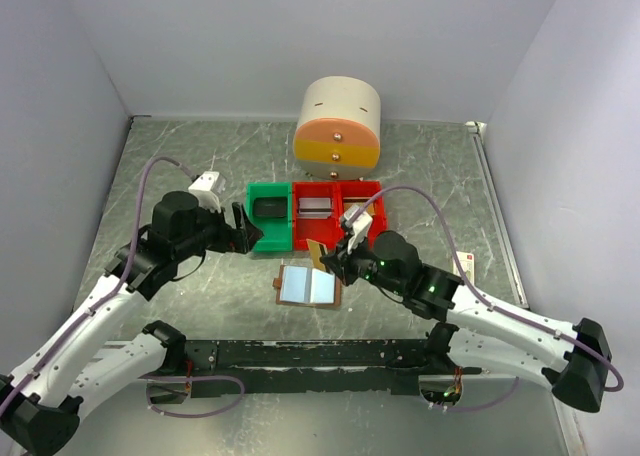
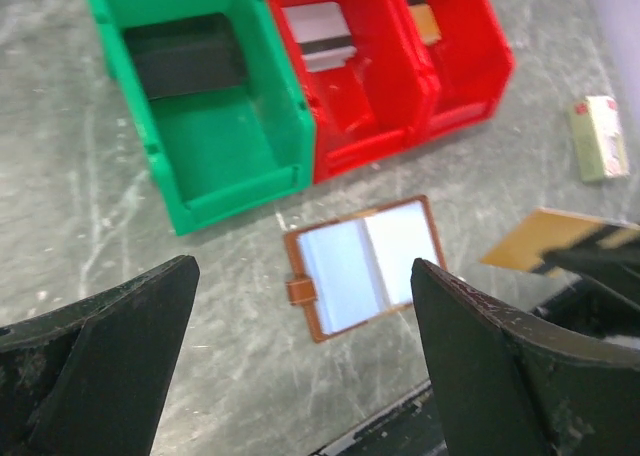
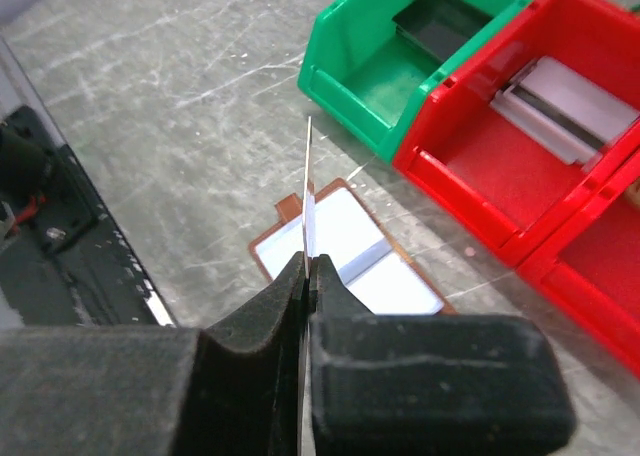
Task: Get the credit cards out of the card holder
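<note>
**Right gripper [image 3: 305,266] clamped on a tan credit card [image 3: 309,181], held edge-up well above the open card holder [image 3: 345,238]**

The left gripper [image 1: 245,228] stands wide and empty beside the green bin [image 1: 268,241]. The card looks free of the holder, which lies flat on the table in front of the bins, so the step is likely the carry. Lift before swinging toward the 2 red bins [image 2: 365,141], and keep the pinch firm. A card held by 1 edge can pivot or clip a bin wall.
</note>
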You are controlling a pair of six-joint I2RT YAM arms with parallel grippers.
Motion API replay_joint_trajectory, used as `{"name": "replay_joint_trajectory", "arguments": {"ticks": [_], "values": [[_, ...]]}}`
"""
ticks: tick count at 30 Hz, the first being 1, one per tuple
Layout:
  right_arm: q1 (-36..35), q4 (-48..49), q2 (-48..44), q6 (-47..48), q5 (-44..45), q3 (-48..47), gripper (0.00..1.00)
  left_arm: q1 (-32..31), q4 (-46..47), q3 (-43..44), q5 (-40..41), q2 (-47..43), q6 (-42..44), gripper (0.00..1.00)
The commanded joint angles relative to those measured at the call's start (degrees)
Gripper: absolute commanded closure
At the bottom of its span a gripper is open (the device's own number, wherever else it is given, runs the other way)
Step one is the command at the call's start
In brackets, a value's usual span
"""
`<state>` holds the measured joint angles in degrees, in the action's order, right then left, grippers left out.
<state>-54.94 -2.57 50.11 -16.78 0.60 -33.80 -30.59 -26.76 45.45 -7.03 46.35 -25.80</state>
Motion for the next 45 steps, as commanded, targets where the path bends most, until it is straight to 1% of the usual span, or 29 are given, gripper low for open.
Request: {"name": "replay_joint_trajectory", "arguments": {"ticks": [1, 6, 9, 14, 16, 18, 20, 22, 24, 26, 29, 32, 35, 38, 43, 45], "values": [[-4.88, -1.79, -1.54, 11.16, 10.80, -1.66, 1.00, -0.26, -5.88, 2.85, 15.27, 1.67, 2.13, 0.01], [-9.84, -4.06, -0.08, 22.07, 18.09, -2.35, 1.00, -0.09, -7.51, 2.93, 23.16, 3.94, 2.46, 0.01], [-10.42, -5.13, 1.32, 27.89, 21.07, -2.71, 1.00, -0.07, -7.80, 2.37, 24.74, 4.14, 1.31, 0.01], [-10.22, 1.46, 3.83, 35.68, 32.28, 0.68, 1.00, -0.08, -8.79, 2.24, 27.04, 2.44, 0.55, 0.01], [-8.68, 2.36, 5.58, 38.66, 34.12, 0.79, 1.00, -0.08, -8.92, 2.06, 27.41, 1.43, 0.21, 0.01], [-3.53, 2.01, 7.61, 39.71, 31.89, 0.13, 1.00, -0.06, -8.77, 1.63, 27.15, 0.57, 0.08, 0.01], [4.47, 0.79, 8.57, 37.95, 26.40, -1.18, 1.00, -0.08, -8.66, 1.47, 27.29, -0.07, 0.16, 0.01], [10.57, 0.33, 8.86, 35.92, 20.56, -2.53, 1.00, -0.07, -8.87, 1.55, 27.77, -0.37, 0.14, 0.01], [14.61, 1.02, 8.91, 35.50, 14.99, -2.91, 1.00, -0.03, -9.23, 1.65, 28.21, -0.38, 0.01, 0.01], [17.17, 1.01, 9.76, 35.73, 12.54, -3.47, 1.00, -0.08, -9.48, 1.82, 28.64, -0.31, -0.08, 0.01], [19.53, -1.49, 12.53, 38.88, 9.88, -5.24, 1.00, -0.03, -9.63, 1.89, 28.81, -0.25, -0.05, 0.01], [19.95, -3.47, 16.06, 43.09, 10.27, -7.22, 1.00, -0.02, -9.24, 1.76, 28.13, -0.27, 0.37, 0.01], [20.00, -3.25, 19.07, 48.23, 10.84, -8.15, 1.00, 0.06, -8.88, 1.66, 27.41, 0.02, 0.79, 0.01], [20.79, -0.86, 23.35, 54.40, 11.96, -8.91, 1.00, 0.05, -8.98, 1.76, 27.06, 0.47, 0.92, 0.01], [21.89, 0.70, 31.47, 64.66, 11.27, -11.46, 1.00, 0.05, -9.18, 1.91, 26.85, 0.83, 1.06, 0.01], [22.29, 5.63, 33.21, 66.37, 11.30, -10.65, 1.00, 0.03, -9.03, 1.84, 26.48, 0.77, 1.15, 0.01]]}}
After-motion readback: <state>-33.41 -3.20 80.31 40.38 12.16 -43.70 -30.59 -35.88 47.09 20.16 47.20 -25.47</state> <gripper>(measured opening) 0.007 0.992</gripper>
